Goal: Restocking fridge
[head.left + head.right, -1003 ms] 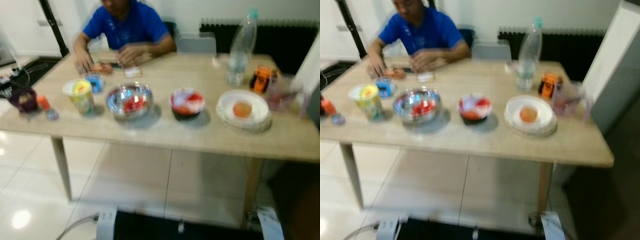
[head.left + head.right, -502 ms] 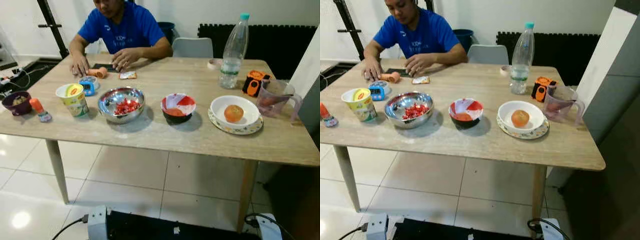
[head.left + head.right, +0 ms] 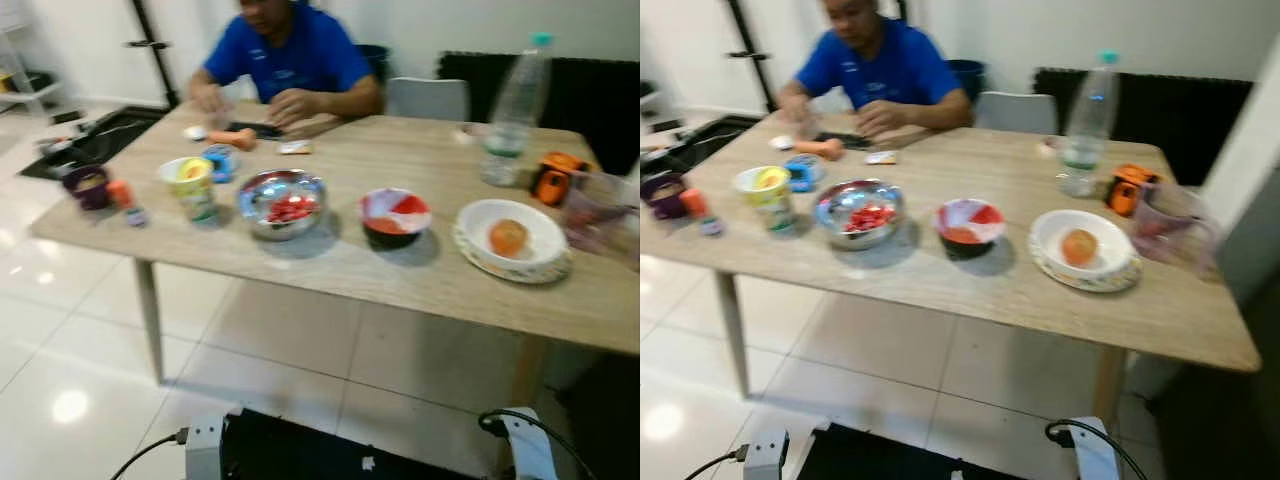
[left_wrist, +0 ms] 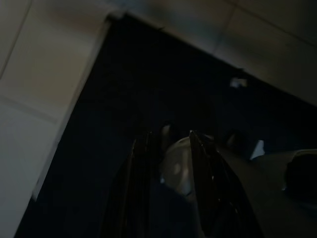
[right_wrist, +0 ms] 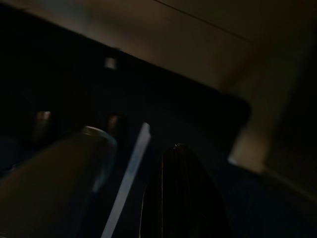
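Note:
A light wooden table (image 3: 940,290) stands ahead of me with food on it. From left to right I see a yellow cup (image 3: 765,195), a steel bowl (image 3: 858,211) of red pieces, a red and white bowl (image 3: 969,226) and a white dish (image 3: 1050,232) holding an orange fruit (image 3: 1078,246). Behind these stand a water bottle (image 3: 1086,125) and a clear jug (image 3: 1170,228). Both arms hang low over the dark base. My left gripper (image 4: 171,136) is open with nothing in it; my right gripper (image 5: 179,148) looks shut.
A person (image 3: 880,70) in a blue shirt sits at the far side, hands on the table. A purple bowl (image 3: 86,185) and a small orange-capped bottle (image 3: 124,200) sit at the table's left end. An orange device (image 3: 1125,190) lies by the jug. White tiled floor (image 3: 700,400) lies before the table.
The whole picture has shifted to the right and blurred, so the camera has turned left. The things on the table keep their places.

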Tool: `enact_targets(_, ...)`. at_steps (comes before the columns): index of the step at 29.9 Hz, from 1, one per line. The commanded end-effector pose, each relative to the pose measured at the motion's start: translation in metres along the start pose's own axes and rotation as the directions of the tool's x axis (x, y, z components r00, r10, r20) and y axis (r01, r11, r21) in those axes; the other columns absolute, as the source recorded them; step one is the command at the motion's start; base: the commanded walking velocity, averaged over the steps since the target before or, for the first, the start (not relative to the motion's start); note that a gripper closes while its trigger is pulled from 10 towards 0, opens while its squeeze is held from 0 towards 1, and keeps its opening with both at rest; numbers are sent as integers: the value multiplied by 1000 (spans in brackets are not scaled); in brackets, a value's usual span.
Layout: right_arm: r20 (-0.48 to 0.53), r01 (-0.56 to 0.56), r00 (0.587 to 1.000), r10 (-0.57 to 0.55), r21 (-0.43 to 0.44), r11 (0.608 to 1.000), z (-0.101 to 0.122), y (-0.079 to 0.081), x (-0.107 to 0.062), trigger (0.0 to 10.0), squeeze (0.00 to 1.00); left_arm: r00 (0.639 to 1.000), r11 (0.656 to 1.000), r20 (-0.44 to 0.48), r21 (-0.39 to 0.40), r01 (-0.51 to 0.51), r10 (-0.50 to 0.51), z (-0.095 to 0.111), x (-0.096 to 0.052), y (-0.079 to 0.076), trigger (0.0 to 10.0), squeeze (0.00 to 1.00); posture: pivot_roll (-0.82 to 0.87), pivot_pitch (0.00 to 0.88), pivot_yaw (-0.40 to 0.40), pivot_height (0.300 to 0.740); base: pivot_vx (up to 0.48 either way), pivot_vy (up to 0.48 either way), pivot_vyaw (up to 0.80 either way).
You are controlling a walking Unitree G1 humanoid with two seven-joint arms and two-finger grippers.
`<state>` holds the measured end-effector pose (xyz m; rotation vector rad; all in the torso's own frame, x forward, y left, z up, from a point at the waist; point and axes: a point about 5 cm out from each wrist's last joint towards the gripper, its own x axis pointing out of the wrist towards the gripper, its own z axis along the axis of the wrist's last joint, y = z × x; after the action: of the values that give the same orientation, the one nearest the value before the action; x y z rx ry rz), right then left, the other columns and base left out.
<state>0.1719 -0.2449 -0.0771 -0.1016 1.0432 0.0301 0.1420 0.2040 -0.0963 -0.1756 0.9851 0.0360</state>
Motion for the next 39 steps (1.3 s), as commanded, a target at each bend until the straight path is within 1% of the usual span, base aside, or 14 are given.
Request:
enact_targets(1, 10, -23, 1000, 23, -10, 1000, 2, 4, 1, 10000, 0, 1000, 1000, -14, 22, -4, 4, -1, -1, 2, 10000, 0, 14, 0, 3, 740, 0, 0, 769)
enact_targets(8, 54, -123, 990, 129, -102, 987, 22, 14, 3, 10000, 0, 1000, 999, -22, 51, 8, -7, 0, 0, 2, 10000, 0, 12, 0, 3, 740, 0, 0, 769)
enact_targets(13, 129, -156, 975, 179, -167, 973, 54, 19, 4, 10000, 0, 1000, 998, -24, 63, 18, -17, 1, 0, 1, 10000, 0, 13, 0, 2, 740, 0, 0, 769)
enact_targets(17, 137, -183, 968, 212, -199, 963, 59, 23, 4, 10000, 0, 1000, 998, -25, 65, 19, -18, 1, 0, 1, 10000, 0, 13, 0, 2, 740, 0, 0, 769)
enact_targets(23, 142, -296, 925, 352, -309, 904, 75, 39, 3, 10000, 0, 999, 997, -28, 72, 21, -19, 1, 0, 1, 10000, 0, 14, 0, -2, 740, 0, 0, 769)
enact_targets(27, 133, -395, 868, 479, -401, 827, 92, 51, 0, 10000, 0, 999, 997, -31, 79, 24, -21, 1, 0, 1, 10000, 0, 16, 0, -2, 740, 0, 0, 680)
enact_targets(29, 128, -413, 854, 504, -421, 808, 96, 54, -1, 10000, 0, 999, 996, -32, 81, 24, -22, 1, 0, 1, 10000, 0, 16, 0, -2, 740, 0, 0, 438)
enact_targets(31, 120, -488, 795, 595, -457, 744, 107, 62, -5, 10000, 0, 999, 996, -33, 84, 26, -23, 1, 0, 1, 10000, 0, 16, 0, -1, 740, 0, 0, 0)
enact_targets(32, 120, -488, 795, 595, -457, 744, 107, 62, -5, 10000, 0, 999, 996, -33, 84, 26, -23, 1, 0, 1, 10000, 0, 16, 0, -1, 740, 0, 0, 0)
enact_targets(35, 137, -611, 641, 755, -505, 610, 135, 75, -18, 10000, 0, 999, 996, -34, 89, 28, -25, 1, 0, 1, 10000, 0, 18, 0, -1, 740, 0, 0, 0)
enact_targets(36, 137, -611, 641, 755, -505, 610, 135, 75, -18, 10000, 0, 999, 996, -34, 89, 28, -25, 1, 0, 1, 10000, 0, 18, 0, -1, 740, 0, 0, 0)
enact_targets(37, 160, -673, 521, 838, -527, 519, 155, 82, -29, 10000, 0, 999, 995, -34, 91, 28, -25, 1, 0, 1, 10000, 0, 18, 0, -1, 740, 0, 0, 0)
enact_targets(38, 171, -694, 473, 864, -531, 486, 162, 84, -33, 10000, 0, 999, 995, -34, 91, 28, -25, 1, 0, 1, 10000, 0, 18, 0, -1, 740, 0, 0, 0)
enact_targets(39, 193, -708, 431, 881, -533, 463, 169, 85, -37, 10000, 153, 999, 995, -34, 91, 29, -26, 1, 0, 1, 10000, 0, 20, 0, -3, 740, 0, 0, 0)
